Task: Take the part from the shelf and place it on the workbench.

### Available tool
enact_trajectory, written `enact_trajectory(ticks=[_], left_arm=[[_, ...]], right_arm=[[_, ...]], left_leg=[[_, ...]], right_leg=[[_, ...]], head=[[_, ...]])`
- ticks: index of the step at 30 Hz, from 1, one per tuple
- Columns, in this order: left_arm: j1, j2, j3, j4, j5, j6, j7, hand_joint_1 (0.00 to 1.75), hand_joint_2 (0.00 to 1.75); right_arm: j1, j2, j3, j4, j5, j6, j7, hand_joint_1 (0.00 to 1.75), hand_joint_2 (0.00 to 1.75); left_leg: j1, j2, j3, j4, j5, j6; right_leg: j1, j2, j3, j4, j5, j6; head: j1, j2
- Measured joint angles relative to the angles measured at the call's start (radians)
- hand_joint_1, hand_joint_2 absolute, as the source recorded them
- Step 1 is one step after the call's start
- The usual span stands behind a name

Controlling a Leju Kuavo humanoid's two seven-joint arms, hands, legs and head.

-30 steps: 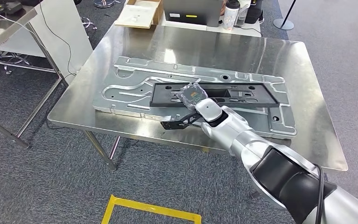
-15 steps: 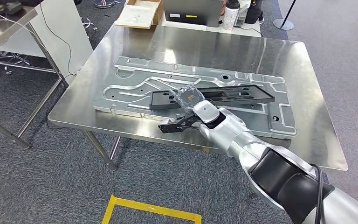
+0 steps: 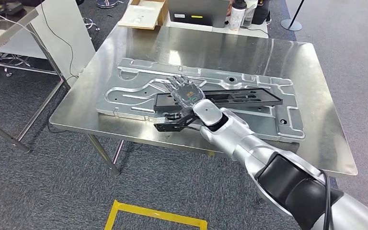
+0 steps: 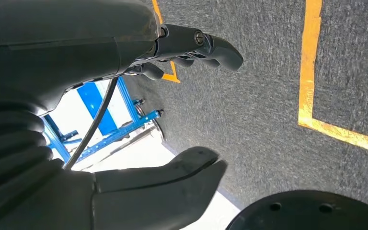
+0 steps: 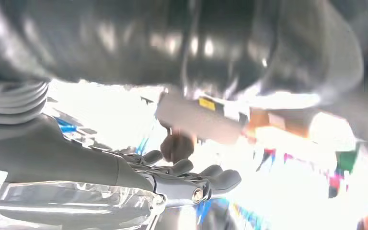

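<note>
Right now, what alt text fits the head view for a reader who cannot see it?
The robot's right hand, fingers spread, reaches over a long black part that lies on a grey metal plate on a shiny steel workbench. Behind the bench stand a cardboard box and a bottle.

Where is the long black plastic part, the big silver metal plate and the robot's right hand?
Long black plastic part [image 3: 249, 97], head view, its right half.
Big silver metal plate [image 3: 134, 81], head view, left area.
Right hand [image 3: 184, 91], head view, its back.
</note>
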Motion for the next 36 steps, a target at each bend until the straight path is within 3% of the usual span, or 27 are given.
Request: enact_trajectory(ticks=[6,14,25,29,33,34,36], left_arm=[[0.003,-0.001,-0.004,0.0,-0.004,0.018,-0.006,0.0,0.0],[0.003,-0.002,-0.011,0.0,-0.024,0.029,-0.019,0.0,0.0],[0.002,-0.002,-0.017,0.0,-0.027,0.03,-0.02,0.0,0.0],[0.0,-0.001,-0.018,0.0,-0.027,0.03,-0.019,0.0,0.0],[-0.005,0.0,-0.019,0.0,-0.032,0.03,-0.015,0.0,0.0],[-0.007,0.0,-0.019,0.0,-0.034,0.032,-0.014,0.0,0.0],[-0.006,-0.001,-0.02,0.0,-0.039,0.034,-0.012,0.0,0.0]], right_arm=[[0.018,0.0,0.0,-0.162,-0.015,-0.097,-0.016,0.0,0.0],[0.027,-0.002,0.0,-0.312,-0.058,-0.123,-0.077,0.0,0.0],[0.041,-0.009,0.0,-0.36,-0.069,-0.134,-0.101,0.0,0.0],[0.042,-0.01,0.0,-0.359,-0.075,-0.133,-0.105,0.0,0.0],[0.04,-0.011,0.0,-0.349,-0.074,-0.141,-0.111,0.0,1.75],[0.039,-0.012,0.0,-0.343,-0.073,-0.146,-0.114,0.0,1.75],[0.039,-0.012,0.0,-0.33,-0.072,-0.155,-0.116,0.0,1.75]], left_leg=[[0.0,0.0,0.0,0.0,0.0,0.0],[0.0,0.0,0.0,0.0,0.0,0.0],[0.0,0.0,0.0,0.0,0.0,0.0],[-0.004,-0.001,-0.002,0.006,-0.001,0.004],[0.002,0.001,0.004,-0.013,0.012,0.019],[0.006,0.002,0.006,-0.021,0.018,0.025],[0.008,0.002,0.005,-0.027,0.024,0.03]], right_leg=[[0.001,0.0,0.0,0.0,0.0,0.0],[0.001,0.0,0.0,0.0,0.0,0.0],[0.0,0.0,0.0,0.0,0.0,0.001],[-0.007,0.002,0.0,-0.003,0.003,0.009],[-0.004,-0.009,-0.002,0.008,-0.008,0.018],[-0.002,-0.018,-0.014,0.037,-0.03,0.019],[-0.003,-0.037,-0.062,0.15,-0.099,0.022]], head=[[0.0,0.0],[0.0,0.0],[0.0,0.0],[0.0,0.0],[0.0,0.0],[0.0,0.0],[0.001,0.0]])
